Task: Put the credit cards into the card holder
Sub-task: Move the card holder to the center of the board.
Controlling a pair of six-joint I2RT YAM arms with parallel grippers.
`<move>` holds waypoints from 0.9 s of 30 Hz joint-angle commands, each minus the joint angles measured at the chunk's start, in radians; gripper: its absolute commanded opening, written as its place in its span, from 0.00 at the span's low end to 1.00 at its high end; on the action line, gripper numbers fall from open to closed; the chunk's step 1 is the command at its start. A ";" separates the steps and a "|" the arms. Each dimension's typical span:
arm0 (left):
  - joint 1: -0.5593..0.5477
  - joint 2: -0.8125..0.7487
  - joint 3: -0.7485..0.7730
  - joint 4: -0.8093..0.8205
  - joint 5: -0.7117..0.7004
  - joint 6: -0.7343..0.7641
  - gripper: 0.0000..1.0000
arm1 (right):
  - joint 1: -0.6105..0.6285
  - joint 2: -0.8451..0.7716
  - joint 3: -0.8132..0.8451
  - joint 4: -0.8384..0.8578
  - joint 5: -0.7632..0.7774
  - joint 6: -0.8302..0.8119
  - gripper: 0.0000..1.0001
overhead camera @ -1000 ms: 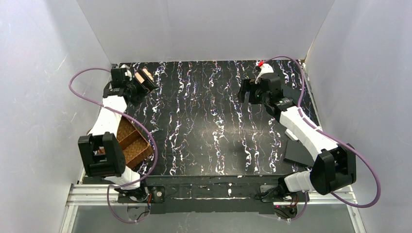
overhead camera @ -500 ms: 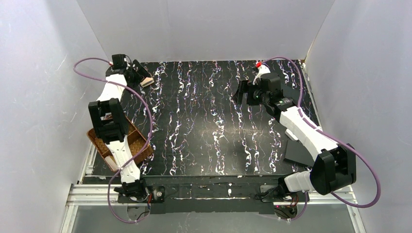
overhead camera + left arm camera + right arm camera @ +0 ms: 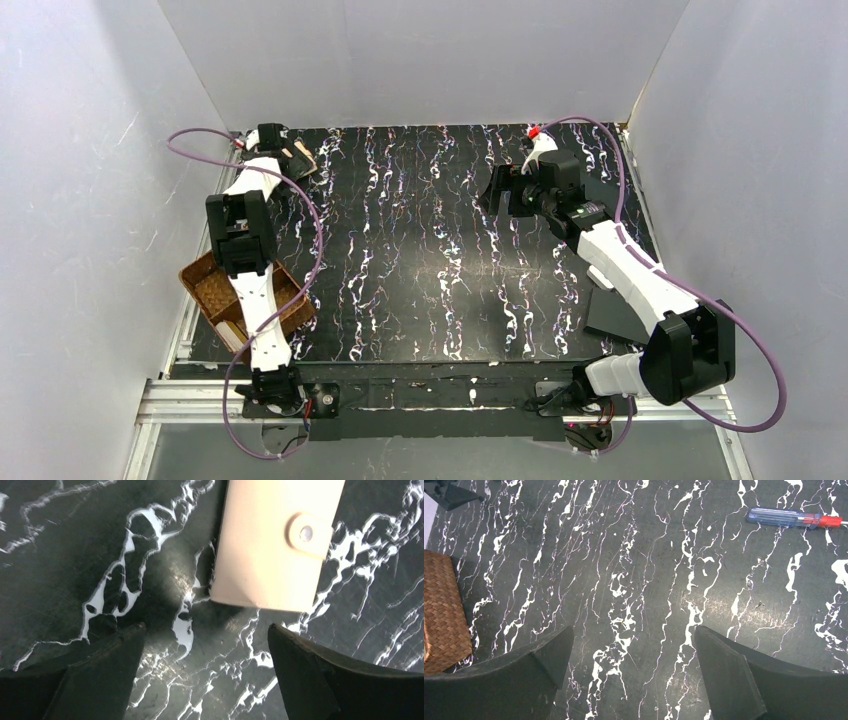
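Cream card holder point(image 3: 272, 545), woven tray point(image 3: 205, 290) apart.

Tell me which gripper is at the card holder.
The left gripper: the cream card holder lies just beyond its open jaws. The right gripper faces a screwdriver and woven tray.

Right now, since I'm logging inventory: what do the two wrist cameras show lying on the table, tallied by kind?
Card holder: 1
Woven tray: 1
Screwdriver: 1
Total: 3
Dark shape in the right wrist view's corner: unclear, not counted.
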 commanded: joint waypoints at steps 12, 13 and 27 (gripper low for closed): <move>-0.007 -0.015 -0.175 0.371 -0.115 -0.176 0.83 | 0.000 -0.019 0.017 0.009 -0.027 0.005 1.00; -0.006 -0.003 -0.164 0.369 -0.103 -0.181 0.82 | 0.000 -0.018 0.017 0.006 -0.028 0.005 1.00; -0.007 0.030 -0.198 0.464 0.040 -0.163 0.09 | 0.000 -0.017 0.024 -0.003 -0.048 0.006 1.00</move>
